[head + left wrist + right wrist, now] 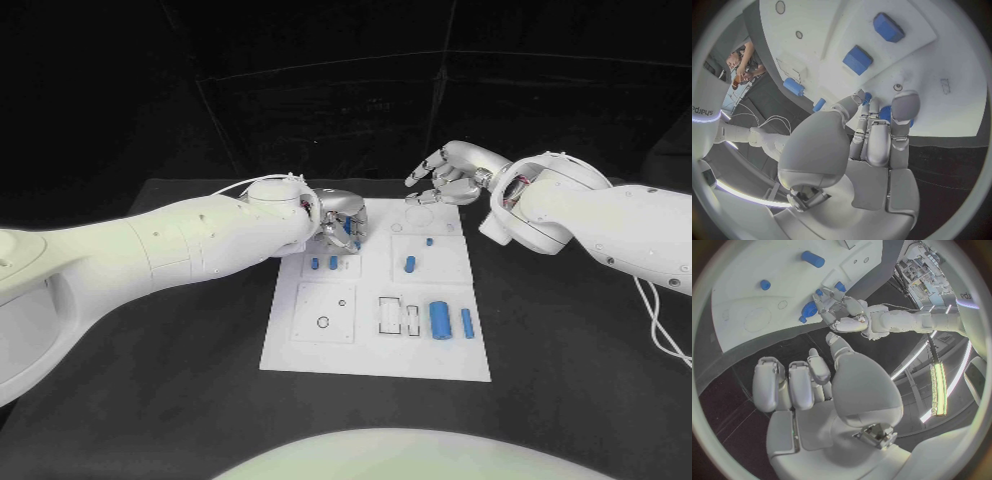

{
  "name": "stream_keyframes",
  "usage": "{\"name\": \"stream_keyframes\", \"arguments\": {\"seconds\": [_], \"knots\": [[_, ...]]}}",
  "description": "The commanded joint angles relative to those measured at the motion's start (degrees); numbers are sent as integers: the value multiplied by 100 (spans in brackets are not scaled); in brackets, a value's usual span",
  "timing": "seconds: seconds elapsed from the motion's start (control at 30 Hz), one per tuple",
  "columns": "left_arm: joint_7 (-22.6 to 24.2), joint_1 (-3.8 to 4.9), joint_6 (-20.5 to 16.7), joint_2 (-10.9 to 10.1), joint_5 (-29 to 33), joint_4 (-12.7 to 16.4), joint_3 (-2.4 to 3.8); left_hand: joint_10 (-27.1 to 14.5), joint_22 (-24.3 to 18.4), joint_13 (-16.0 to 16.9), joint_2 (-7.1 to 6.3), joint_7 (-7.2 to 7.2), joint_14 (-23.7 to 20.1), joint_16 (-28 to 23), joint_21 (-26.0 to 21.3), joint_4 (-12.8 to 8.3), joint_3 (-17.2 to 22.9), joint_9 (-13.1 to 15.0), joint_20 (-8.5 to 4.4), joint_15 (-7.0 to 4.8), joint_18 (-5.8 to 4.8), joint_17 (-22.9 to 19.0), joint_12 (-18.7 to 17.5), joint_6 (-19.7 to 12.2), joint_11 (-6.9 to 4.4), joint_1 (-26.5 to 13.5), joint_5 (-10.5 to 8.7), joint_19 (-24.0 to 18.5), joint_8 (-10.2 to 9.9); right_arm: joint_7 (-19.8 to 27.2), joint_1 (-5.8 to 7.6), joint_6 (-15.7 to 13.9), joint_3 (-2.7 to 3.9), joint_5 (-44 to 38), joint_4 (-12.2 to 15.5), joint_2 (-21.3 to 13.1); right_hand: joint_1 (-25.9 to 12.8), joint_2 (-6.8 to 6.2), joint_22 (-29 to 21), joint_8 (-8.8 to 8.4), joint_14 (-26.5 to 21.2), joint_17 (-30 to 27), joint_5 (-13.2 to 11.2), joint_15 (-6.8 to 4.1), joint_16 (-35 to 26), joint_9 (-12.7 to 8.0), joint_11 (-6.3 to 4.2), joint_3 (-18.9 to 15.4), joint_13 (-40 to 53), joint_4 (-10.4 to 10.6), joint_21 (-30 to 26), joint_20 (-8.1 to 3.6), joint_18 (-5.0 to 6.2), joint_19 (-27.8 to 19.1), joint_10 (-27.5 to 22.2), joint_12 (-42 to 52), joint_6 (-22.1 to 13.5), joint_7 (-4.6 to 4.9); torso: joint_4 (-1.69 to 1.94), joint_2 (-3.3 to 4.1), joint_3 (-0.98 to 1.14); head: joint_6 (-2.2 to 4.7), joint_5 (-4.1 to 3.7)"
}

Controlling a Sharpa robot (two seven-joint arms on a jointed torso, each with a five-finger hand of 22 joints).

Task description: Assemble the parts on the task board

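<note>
The white task board (372,345) lies in the middle of the black table. My left hand (339,222) is down on its far left corner, fingertips still part open round a small blue part (885,113) that shows between the fingers (905,107). My right hand (453,175) hovers over the board's far edge with loosely bent fingers (766,385) and nothing in it. Two small blue parts (325,264) stand just in front of the left hand. A short blue part (410,264) sits mid-board, and a thick blue cylinder (438,320) and a thinner one (467,321) lie at the near right.
Empty outlined slots (392,315) and a round hole (323,322) mark the board's near half. Bare black table (577,350) lies on both sides of the board. Thin white cables (661,320) run along my right arm.
</note>
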Motion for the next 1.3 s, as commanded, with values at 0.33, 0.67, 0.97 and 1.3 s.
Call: {"name": "stream_keyframes", "arguments": {"seconds": [0.33, 0.67, 0.97, 1.3], "knots": [[-177, -1, 189, 57, -39, -77, -2, 107, 3, -6, 129, -8, 145, 25, 24, -28, 133, 12, -10, -20, -101, -27, -97, 106, -4, 8, -4, 45, -78, 40, 12, -4, 5, -14, 9, 9, -4, 66, -2, 31, 230, 0, 33, -38, -6, -5, -12, -9, 3, 0, -22, -17, 49, -8, -15, -27, -11, -22, 0, -1, -2, -12, -5], [-86, -31, 172, 89, -40, -117, -2, 345, 64, 2, 213, -49, 148, 51, 67, -73, 257, 34, -33, -55, -104, -36, -167, 338, -53, 1, -8, 58, -83, 42, 12, -3, 5, -14, 14, 8, 1, 71, 1, 34, 233, 14, 36, -38, 1, -6, -12, -9, 15, 1, -22, -18, 48, -6, -6, -15, -12, -21, 1, -2, -1, -16, -10], [61, -54, -200, -17, -39, -20, 2, 463, 78, -2, 227, -56, 150, 65, 75, -104, 303, 34, -53, -72, -105, -42, -245, 435, -71, -17, -10, 63, -108, 46, 12, -6, 5, -14, 14, 6, 1, 72, 6, 35, 234, 16, 36, -38, 2, -6, -12, -10, 19, 2, -19, -18, 47, -2, -3, -10, -11, -22, -2, -1, -8, 11, -6], [139, -55, -394, -310, 200, 301, 127, 490, 77, -4, 227, -54, 151, 68, 75, -103, 312, 31, -58, -74, -105, -52, -280, 454, -71, -40, -9, 67, -125, 45, 12, -6, 5, -14, -7, 1, 1, 72, 6, 35, 234, 16, 36, -38, 2, -6, -12, -10, 19, 2, -19, -18, 47, -2, -3, -10, -11, -22, 17, -5, -9, 18, -10]]}}
